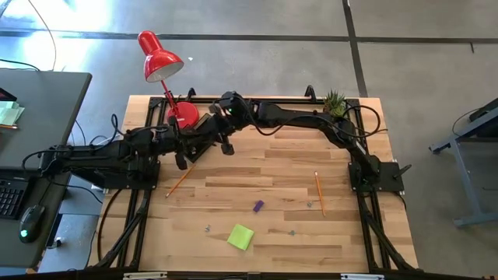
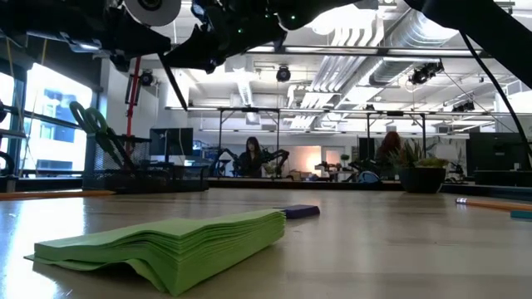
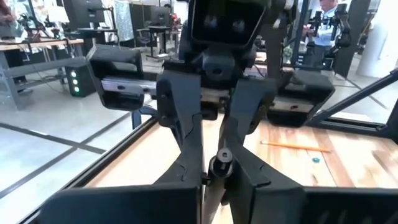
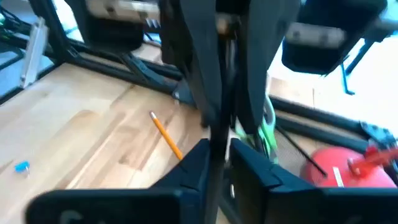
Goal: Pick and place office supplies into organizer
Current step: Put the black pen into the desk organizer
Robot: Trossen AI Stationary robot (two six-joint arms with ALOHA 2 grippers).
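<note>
My two grippers meet in the air over the table's far left part. My left gripper (image 1: 204, 138) (image 3: 219, 180) reaches in from the left and is shut on a dark pen (image 3: 219, 163). My right gripper (image 1: 219, 128) (image 4: 219, 168) faces it from the right. It is a little open, with one finger on each side of the same pen (image 4: 217, 146). Below them the black organizer (image 2: 158, 177) stands on the table with green-handled scissors (image 2: 91, 124) (image 4: 267, 124) sticking up out of it. The lime-green sticky-note pad (image 1: 240, 236) (image 2: 183, 241) lies flat near the front edge. My left gripper pinches the dark pen between its two fingers. The pen's round end (image 3: 219, 163) shows in the gap between them. The fingers come in level from the table's left. The pen is lifted clear of the table and passes between my right gripper's fingers.
A red desk lamp (image 1: 159, 58) stands on its round base (image 1: 184, 114) at the far left. A potted plant (image 1: 334, 101) is at the far right corner. Two orange pencils (image 1: 319, 193) (image 1: 179, 182), a purple piece (image 1: 257, 206) and small clips (image 1: 208, 229) lie loose on the wood.
</note>
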